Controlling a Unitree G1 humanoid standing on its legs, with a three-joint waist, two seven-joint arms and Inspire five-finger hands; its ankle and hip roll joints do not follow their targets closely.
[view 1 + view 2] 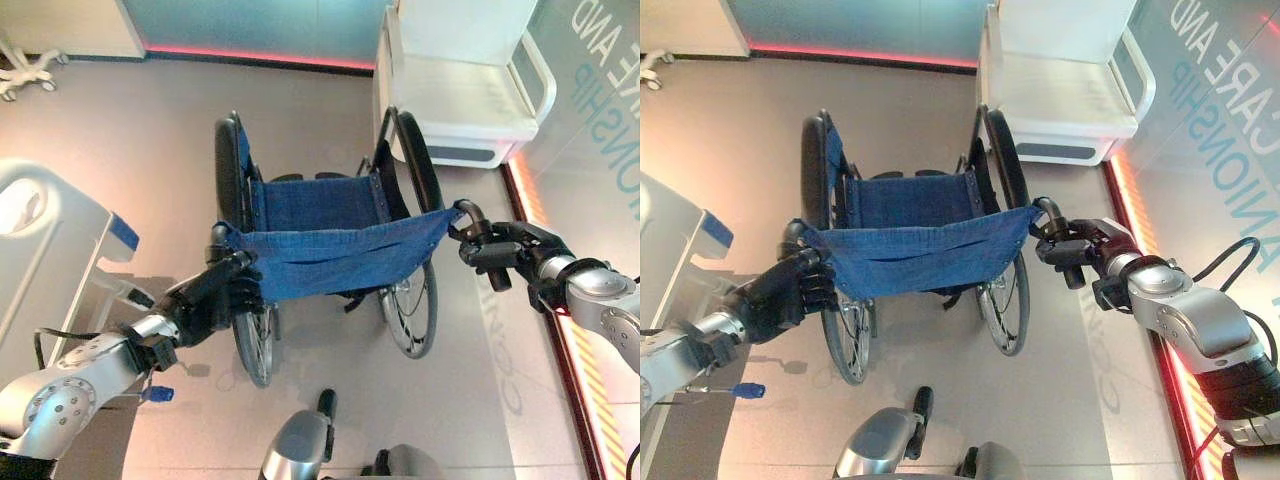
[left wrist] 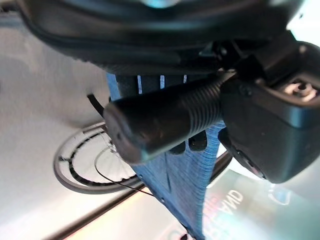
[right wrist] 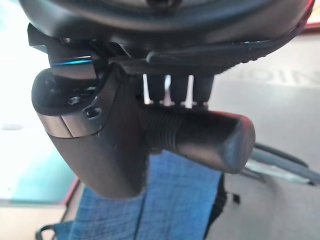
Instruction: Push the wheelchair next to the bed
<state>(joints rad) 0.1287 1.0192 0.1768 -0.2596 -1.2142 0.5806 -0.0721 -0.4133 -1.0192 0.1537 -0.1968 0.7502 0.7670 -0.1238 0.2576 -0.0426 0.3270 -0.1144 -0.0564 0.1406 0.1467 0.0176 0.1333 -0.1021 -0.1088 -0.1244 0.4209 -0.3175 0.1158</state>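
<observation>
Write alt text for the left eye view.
Seen from above, the robot's left hand and right hand grip the push handles of a wheelchair with a blue fabric seat and backrest. A white bed stands at the left, a white chair ahead.

Bright, even overhead light washing the glossy floor [image 1: 150, 150], red strip lighting [image 1: 260, 55] glowing at twelve and three o'clock, wheelchair [image 1: 320, 240] casting soft shadows toward six, wrist views blurring up close, edges bending slightly.
</observation>
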